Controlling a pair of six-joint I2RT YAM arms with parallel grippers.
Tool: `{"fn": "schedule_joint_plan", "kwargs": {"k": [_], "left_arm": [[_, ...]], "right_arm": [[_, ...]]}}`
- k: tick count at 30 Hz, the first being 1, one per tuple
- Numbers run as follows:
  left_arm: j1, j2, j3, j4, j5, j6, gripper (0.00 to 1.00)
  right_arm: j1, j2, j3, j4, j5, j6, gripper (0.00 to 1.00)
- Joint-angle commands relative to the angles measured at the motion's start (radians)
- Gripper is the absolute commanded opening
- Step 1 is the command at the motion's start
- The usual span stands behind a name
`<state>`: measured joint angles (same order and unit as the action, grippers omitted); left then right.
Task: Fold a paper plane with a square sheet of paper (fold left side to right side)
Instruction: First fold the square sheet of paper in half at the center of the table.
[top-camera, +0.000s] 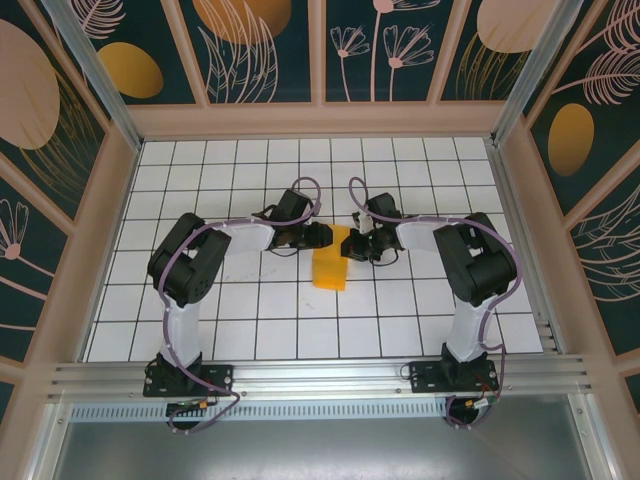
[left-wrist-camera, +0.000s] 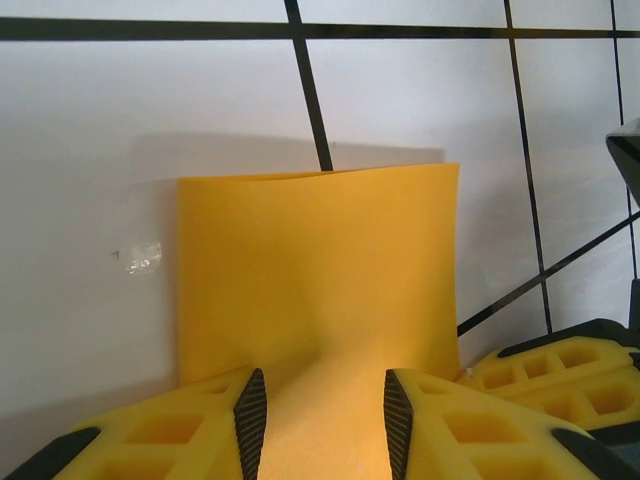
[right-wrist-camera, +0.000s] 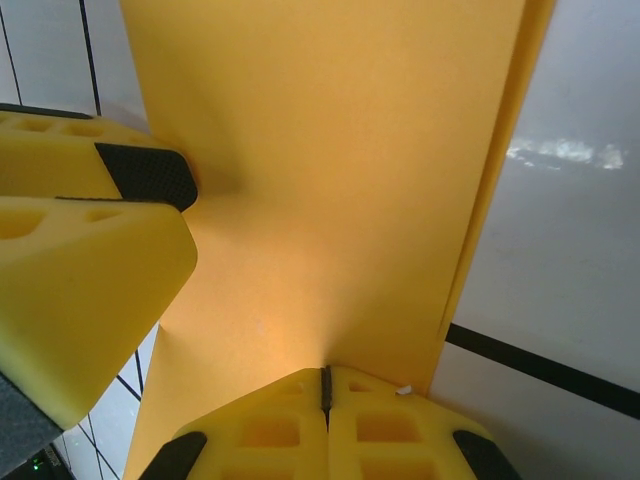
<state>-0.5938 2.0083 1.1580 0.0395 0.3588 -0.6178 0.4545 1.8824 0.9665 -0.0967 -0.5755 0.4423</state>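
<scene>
Right gripper (right-wrist-camera: 325, 385), jaws shut, pinches the square sheet of paper (right-wrist-camera: 330, 180); left gripper (left-wrist-camera: 325, 425) straddles it, jaws part-open. Seemingly halved; no point folded yet.

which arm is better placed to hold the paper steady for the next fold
Right, most likely. The right claw is shut on the paper, so it has a grip to anchor the sheet. The left claw stands open around the paper, not pinching it.
</scene>
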Motion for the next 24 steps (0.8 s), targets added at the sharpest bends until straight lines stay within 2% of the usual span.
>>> {"fn": "schedule_joint_plan", "kwargs": {"k": [1,24], "left_arm": [[0.025,0.036,0.03,-0.016,-0.043,-0.003,0.4],[0.035,0.095,0.126,-0.024,-0.017,-0.001,0.43]], "right_arm": [[0.007,0.095,-0.044,-0.122,0.168,-0.036,0.01],[0.013,0.109,-0.038,-0.125,0.17,-0.038,0.01]]}}
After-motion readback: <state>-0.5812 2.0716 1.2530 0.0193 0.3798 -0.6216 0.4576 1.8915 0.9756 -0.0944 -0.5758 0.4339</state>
